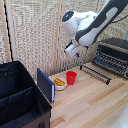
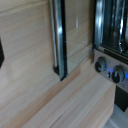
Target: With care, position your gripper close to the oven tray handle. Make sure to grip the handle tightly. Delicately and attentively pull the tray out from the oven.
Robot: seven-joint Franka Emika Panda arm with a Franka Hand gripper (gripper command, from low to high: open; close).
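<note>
The oven [image 1: 116, 50] stands at the exterior view's right with its front open. The dark wire tray [image 1: 111, 61] lies in its mouth. The oven door handle [image 1: 95, 73], a long thin black bar, runs along the front over the wooden table. My gripper [image 1: 71, 49] hangs in the air well above and to the exterior view's left of that bar, touching nothing. The wrist view looks down on the handle [image 2: 59, 40], the glass panel [image 2: 77, 30] and the oven's knobs [image 2: 110, 70]. One dark finger [image 2: 1, 52] shows at the picture's edge with nothing held, so the gripper is open.
A red cup [image 1: 71, 77] and a small bowl [image 1: 60, 83] with something yellow stand on the wooden table [image 1: 90, 102] near the handle's end. A blue flat panel [image 1: 45, 85] leans against a large black fabric bin [image 1: 20, 97]. A reed screen [image 1: 35, 35] backs the scene.
</note>
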